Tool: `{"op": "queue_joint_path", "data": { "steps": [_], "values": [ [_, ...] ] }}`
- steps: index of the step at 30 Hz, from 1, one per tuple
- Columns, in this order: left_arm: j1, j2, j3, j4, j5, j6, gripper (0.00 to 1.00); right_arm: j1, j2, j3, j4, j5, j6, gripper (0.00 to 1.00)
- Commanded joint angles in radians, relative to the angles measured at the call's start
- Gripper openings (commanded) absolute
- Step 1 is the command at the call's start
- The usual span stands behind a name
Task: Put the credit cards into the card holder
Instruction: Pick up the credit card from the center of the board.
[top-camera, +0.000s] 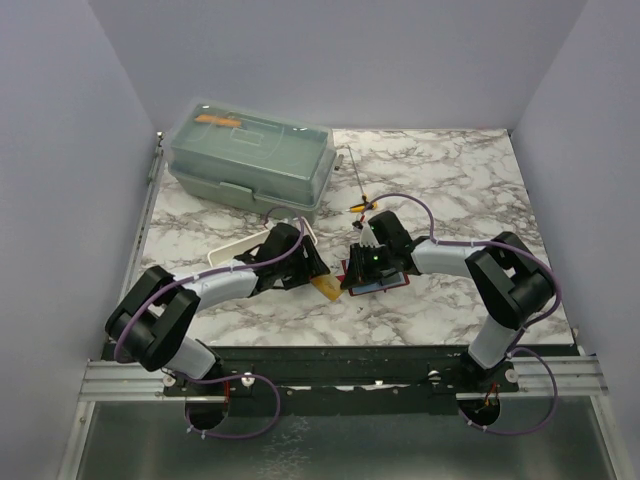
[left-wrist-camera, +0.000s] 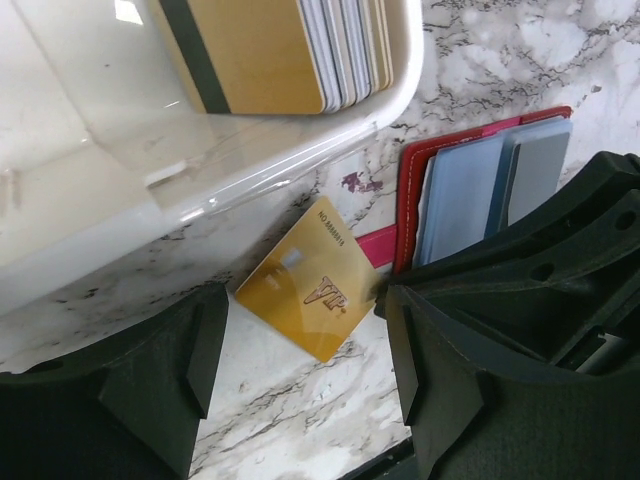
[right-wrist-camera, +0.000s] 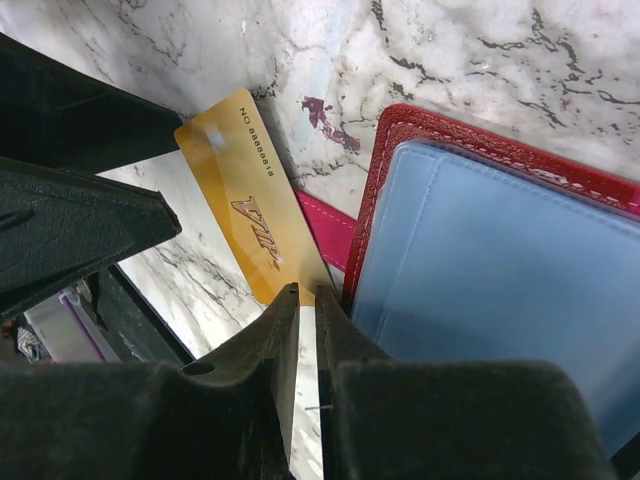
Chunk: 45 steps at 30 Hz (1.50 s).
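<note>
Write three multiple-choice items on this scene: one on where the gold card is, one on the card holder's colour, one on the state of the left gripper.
1. Where is the gold card?
A. in the white tray
B. in the right gripper
C. inside the card holder

2. What colour is the card holder's cover?
A. red
B. green
C. black

3. How does the left gripper stand?
A. open
B. shut on the gold card
C. shut on the tray's rim

Key:
1 B, the right gripper holds the card by a corner between tray and holder.
2 A, a red edge frames the blue pockets.
3 A, its fingers stand wide apart on either side of the card.
</note>
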Motion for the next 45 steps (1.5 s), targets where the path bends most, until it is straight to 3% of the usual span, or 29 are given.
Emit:
{"op": "queue_joint_path", "data": {
  "steps": [1,14,27,36,45],
  "values": [
    [0.003,0.042,0.005,0.057,0.018,0.024,0.71,0.007,0.035,0.012,0.002,0.035,-0.002,0.15],
    [0.003,0.001,-0.051,0.195,0.083,-0.041,0.68,0.007,0.047,0.015,0.004,0.024,-0.008,0.14],
    [0.003,0.069,-0.081,0.335,0.118,-0.118,0.58,0.007,0.062,0.019,0.007,0.015,-0.011,0.13],
    [0.003,0.128,-0.075,0.393,0.135,-0.153,0.46,0.007,0.067,0.018,0.007,0.013,-0.012,0.13],
    [0.003,0.181,-0.072,0.422,0.153,-0.166,0.46,0.006,0.07,0.016,0.01,0.018,-0.009,0.13]
  ]
}}
